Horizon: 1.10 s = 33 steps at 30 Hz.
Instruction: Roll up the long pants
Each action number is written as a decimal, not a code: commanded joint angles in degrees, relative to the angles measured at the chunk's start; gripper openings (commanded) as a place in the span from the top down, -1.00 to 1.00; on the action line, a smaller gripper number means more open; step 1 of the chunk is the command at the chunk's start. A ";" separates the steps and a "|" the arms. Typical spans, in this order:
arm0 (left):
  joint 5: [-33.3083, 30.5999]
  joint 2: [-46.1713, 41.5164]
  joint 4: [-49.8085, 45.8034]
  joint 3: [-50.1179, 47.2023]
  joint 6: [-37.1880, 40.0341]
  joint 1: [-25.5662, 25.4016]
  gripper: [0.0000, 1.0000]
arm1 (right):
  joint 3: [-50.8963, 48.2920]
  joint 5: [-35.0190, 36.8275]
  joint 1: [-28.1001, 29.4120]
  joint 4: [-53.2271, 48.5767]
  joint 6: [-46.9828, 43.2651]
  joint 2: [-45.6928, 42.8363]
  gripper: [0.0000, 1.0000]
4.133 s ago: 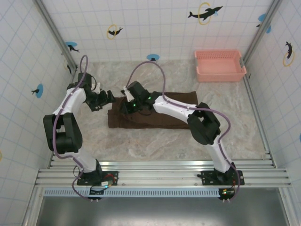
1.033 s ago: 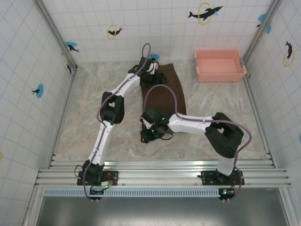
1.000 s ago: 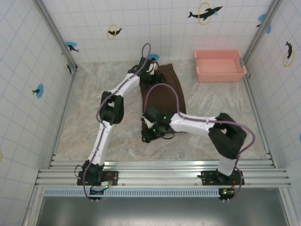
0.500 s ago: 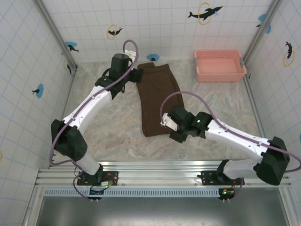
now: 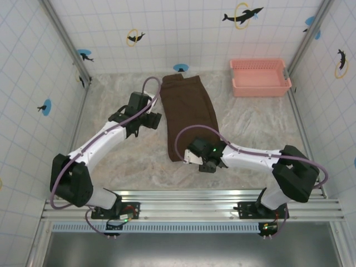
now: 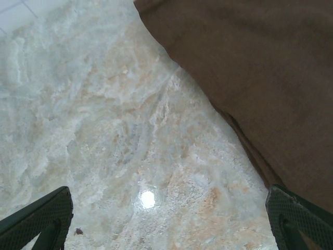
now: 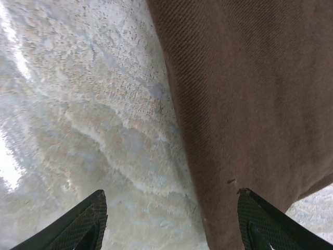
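The long pants (image 5: 189, 114), soft matte dark brown twill, lie flat as 1 long strip on the marbled table (image 5: 250, 122). The left gripper (image 6: 167, 219) hovers spread wide beside their left edge. The right gripper (image 7: 171, 219), fingers apart, is low over their near left corner.

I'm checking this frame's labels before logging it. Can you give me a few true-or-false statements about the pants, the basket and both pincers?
1. The long pants lie flat and unrolled on the table. True.
2. The pants sit inside the pink basket. False: the basket stands apart, far right.
3. The left pincer is shut on cloth. False: it is open over bare table beside the pants' edge.
4. The right pincer is open at the pants' near end. True.
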 commanded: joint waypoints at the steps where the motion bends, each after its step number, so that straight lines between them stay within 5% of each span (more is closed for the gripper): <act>1: 2.01 -0.75 -3.13 -0.05 -2.42 -0.09 -0.95 | -0.07 1.47 -1.28 4.79 -1.88 3.53 -0.37; 4: 2.25 -0.48 -4.51 -0.01 -2.44 -0.07 -0.95 | 1.79 1.90 -2.02 5.38 -3.18 7.74 -0.25; 8: 3.61 -0.82 -5.58 1.12 -1.63 -0.09 -0.95 | 5.34 1.53 -2.47 4.18 -5.02 11.17 0.23; 14: 1.76 0.62 -12.43 4.53 -0.44 -0.09 -0.95 | 14.79 -9.78 -3.43 -7.71 -5.18 13.09 0.79; 24: 1.94 -1.18 -14.66 4.59 0.78 -0.09 -0.95 | 28.16 -30.70 -1.86 -25.80 -1.30 16.10 0.96; 33: 3.51 -1.76 -15.50 4.21 -0.10 -0.14 -0.95 | 47.03 -45.35 -9.03 -39.48 -2.10 28.11 0.94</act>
